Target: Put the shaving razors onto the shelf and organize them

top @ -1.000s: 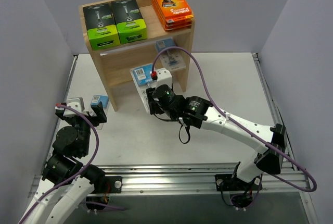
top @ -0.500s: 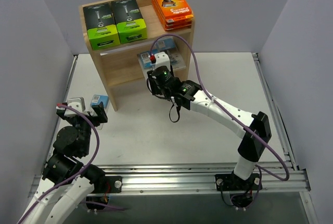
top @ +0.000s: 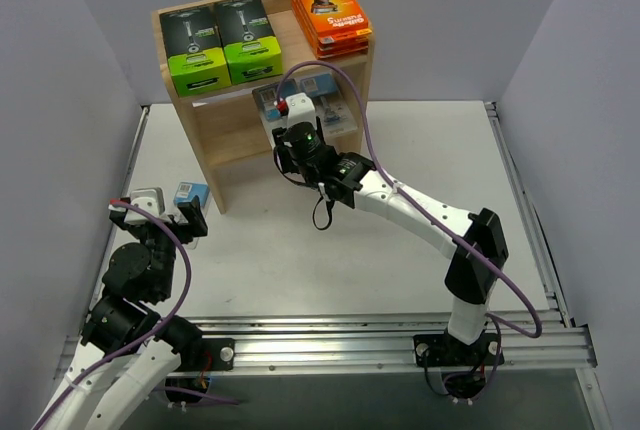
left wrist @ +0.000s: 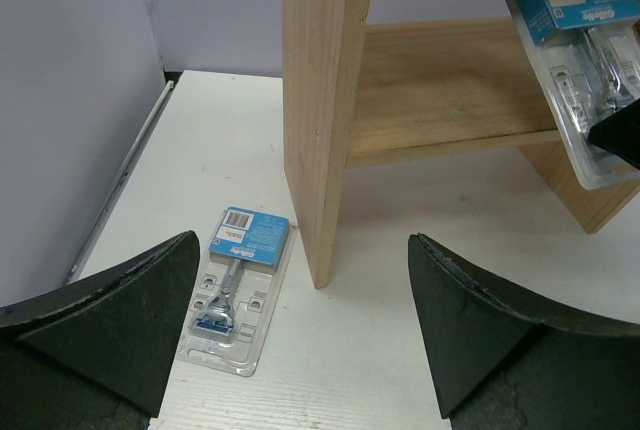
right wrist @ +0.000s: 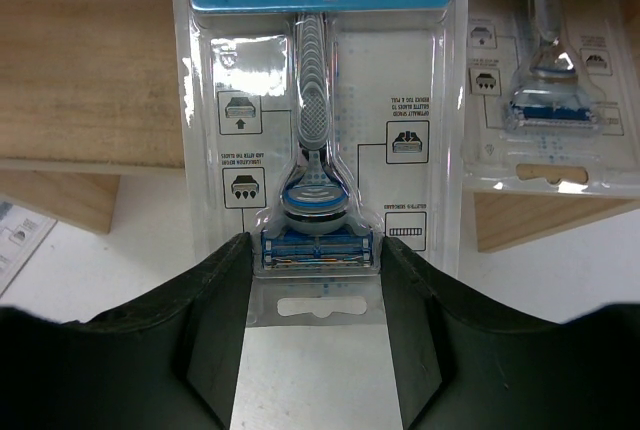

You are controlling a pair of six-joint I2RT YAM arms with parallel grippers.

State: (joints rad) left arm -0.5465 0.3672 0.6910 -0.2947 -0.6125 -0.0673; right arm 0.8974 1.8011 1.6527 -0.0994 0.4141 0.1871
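Up front, got the left gripper (left wrist: 300,340) spread wide and gripping nothing, pointed at one blister pack (left wrist: 235,290) lying flat on the table (left wrist: 200,150) just beside the shelf (left wrist: 315,100) side panel. Further in, seeing the right gripper (right wrist: 315,250) pinching a second blister pack (right wrist: 315,100) by its bottom edge, held up at the middle tier, right next to a third pack (right wrist: 545,70) already lying there. Way back on the top tier, spotting two black-and-green boxes (top: 195,50) side by side plus the orange stack (top: 330,15).

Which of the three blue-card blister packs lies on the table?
The pack lying flat outside the shelf's left panel. A second pack sits on the shelf; the right gripper holds the third pack.
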